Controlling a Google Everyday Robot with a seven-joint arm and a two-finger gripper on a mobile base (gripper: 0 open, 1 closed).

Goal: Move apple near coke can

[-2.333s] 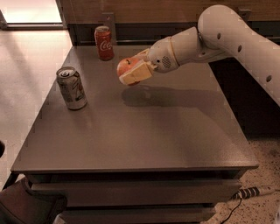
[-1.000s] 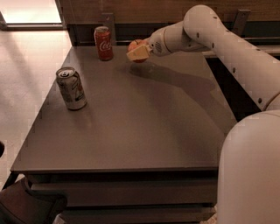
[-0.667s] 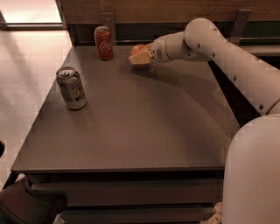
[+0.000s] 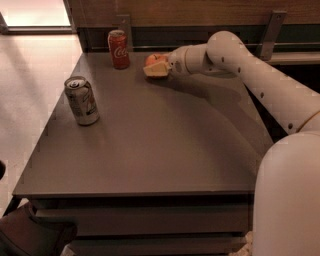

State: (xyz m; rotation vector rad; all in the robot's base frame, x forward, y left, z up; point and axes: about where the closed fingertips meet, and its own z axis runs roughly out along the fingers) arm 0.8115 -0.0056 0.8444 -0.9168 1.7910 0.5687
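The red coke can [image 4: 119, 48] stands upright at the far left of the grey table [image 4: 150, 150]. The red-orange apple [image 4: 154, 60] is just right of the can, low at the table surface, mostly hidden by my gripper [image 4: 156, 68]. The gripper's pale fingers are opening around the apple. My white arm reaches in from the right across the table's far edge.
A silver-grey can [image 4: 82, 100] with dark lettering stands upright near the table's left edge. A wooden wall panel [image 4: 175, 12] runs behind the table's far edge. My white arm [image 4: 280, 100] and body fill the right side.
My gripper has carried the apple from mid-table toward the far edge, lowering it to just right of the coke can. Both cans have stayed in place.
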